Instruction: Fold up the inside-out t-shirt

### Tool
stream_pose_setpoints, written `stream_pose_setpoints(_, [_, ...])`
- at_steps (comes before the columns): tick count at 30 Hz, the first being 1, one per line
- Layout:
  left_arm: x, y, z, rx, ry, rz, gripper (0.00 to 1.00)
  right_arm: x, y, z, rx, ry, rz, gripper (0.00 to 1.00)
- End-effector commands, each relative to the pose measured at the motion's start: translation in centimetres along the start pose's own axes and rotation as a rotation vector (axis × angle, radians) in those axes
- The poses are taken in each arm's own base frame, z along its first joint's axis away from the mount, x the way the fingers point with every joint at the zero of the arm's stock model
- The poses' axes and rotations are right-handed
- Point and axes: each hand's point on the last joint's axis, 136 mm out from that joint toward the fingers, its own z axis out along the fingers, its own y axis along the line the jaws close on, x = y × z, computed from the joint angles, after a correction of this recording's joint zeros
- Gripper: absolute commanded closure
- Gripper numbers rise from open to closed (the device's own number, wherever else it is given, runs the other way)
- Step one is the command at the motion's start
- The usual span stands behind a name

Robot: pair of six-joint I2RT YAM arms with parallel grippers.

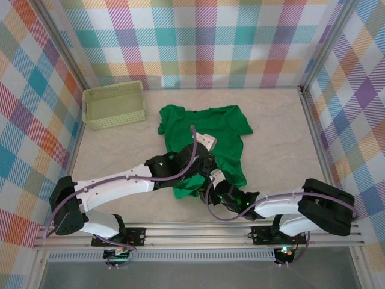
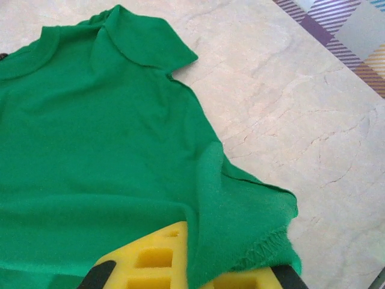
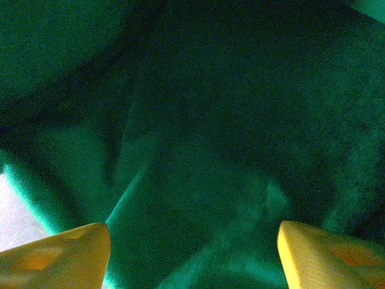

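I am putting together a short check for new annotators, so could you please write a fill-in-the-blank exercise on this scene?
1. The t-shirt lying on the table is ____ in colour.
2. In the top view, the lattice basket sits to the ____ of the t-shirt.
3. Open or shut: in the right wrist view, the right gripper over the fabric is ____.

Missing words: green; left; open.
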Motion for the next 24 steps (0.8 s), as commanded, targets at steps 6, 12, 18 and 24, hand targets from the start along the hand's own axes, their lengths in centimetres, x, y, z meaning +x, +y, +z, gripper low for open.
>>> stream_pose_setpoints(6, [-3.5,-0.4,-2.6,0.017,-0.046,0.017,0.99,-5.8,-1.5,2.5,0.088,-0.127,0.053,0.26])
stream_pose_setpoints(12, [-6.0,-0.5,-4.1,0.008,-0.093,0.027,0.99,-7.4,-4.0,4.5,0.13,-0.121,0.13,0.25])
stream_pose_setpoints(18, [-8.7,-0.7,-5.7,0.004,-0.146,0.041,0.98,-8.7,-5.2,6.9,0.143,-0.096,0.167,0.25])
stream_pose_setpoints(24, [-10.8,-1.1,-7.0,0.013,-0.185,0.051,0.97,-9.4,-7.2,9.2,0.156,-0.056,0.249,0.24])
